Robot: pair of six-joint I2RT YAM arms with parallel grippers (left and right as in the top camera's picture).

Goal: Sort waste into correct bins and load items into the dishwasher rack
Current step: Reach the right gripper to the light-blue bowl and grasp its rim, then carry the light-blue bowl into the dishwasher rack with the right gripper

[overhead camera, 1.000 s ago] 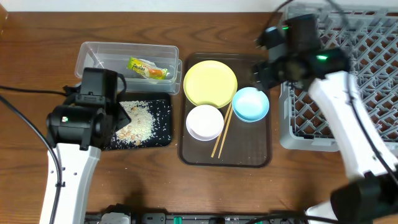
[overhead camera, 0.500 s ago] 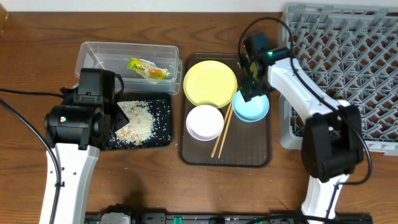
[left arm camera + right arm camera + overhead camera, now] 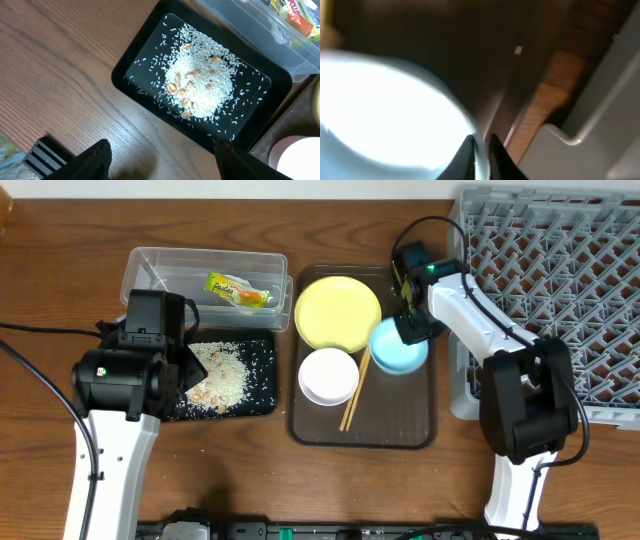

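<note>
The right gripper (image 3: 412, 328) has its jaws pinching the rim of the round light blue bowl (image 3: 398, 350), the bowl's body to their left and the large grey lattice plastic rack (image 3: 560, 290) to their right.

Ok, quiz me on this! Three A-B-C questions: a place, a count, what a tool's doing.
1. The snack wrapper lies in: A) the clear tub B) the white bowl C) the light blue bowl.
2. Bowls in view: A) one B) two C) five.
3. The left tool is: A) shut on the wrapper B) shut on a bowl C) open.
Answers: A, it's inside the tub; B, one white, one blue; C, its fingers stand apart, nothing between.
</note>
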